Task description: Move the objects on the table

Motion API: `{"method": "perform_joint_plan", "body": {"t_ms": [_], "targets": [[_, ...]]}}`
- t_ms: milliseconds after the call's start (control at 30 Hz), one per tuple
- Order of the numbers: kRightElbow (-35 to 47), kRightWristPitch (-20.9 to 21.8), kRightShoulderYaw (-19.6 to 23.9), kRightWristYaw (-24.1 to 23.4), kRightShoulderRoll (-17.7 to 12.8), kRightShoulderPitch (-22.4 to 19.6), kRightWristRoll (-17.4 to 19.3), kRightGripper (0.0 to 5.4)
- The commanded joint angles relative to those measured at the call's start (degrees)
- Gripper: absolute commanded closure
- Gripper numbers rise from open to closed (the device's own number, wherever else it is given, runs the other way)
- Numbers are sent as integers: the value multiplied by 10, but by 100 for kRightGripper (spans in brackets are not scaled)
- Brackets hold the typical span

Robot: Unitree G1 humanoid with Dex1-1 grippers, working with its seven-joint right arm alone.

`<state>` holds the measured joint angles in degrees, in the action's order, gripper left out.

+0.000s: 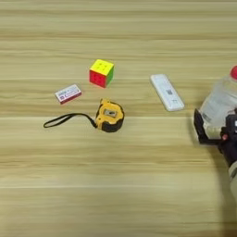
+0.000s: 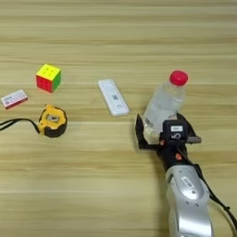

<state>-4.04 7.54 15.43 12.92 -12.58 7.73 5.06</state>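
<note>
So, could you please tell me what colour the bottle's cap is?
Red; the cap shows best in the right eye view.

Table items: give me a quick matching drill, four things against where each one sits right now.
Things:
1. water bottle
2. tape measure
3. remote
4. puzzle cube

Places:
A. far side of the table, beyond the tape measure
B. at the hand, lower body between its fingers
C. lying flat between the cube and the bottle
D. nearer than the cube, black strap trailing to the left

Pairs: 1-B, 2-D, 3-C, 4-A
</note>
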Motion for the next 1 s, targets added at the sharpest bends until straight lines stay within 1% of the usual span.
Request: {"method": "perform_joint_plan", "body": {"t_ms": [33,133,267,433,533,700,800,1000], "targets": [[49,-1,2,-7,-4,4,8,4],[58,-4,-6,-5,2,19,4,4],[61,-8,-12,-1,0,31,-2,4],[86,-16,-18,14,-14,56,-7,4],[106,-30,-22,36,-21,74,5,4],[130,-33,-48,65,-23,100,-2,4],[147,-27,-73,89,-27,117,-4,4],[173,-14,-107,116,-30,137,-14,4]]}}
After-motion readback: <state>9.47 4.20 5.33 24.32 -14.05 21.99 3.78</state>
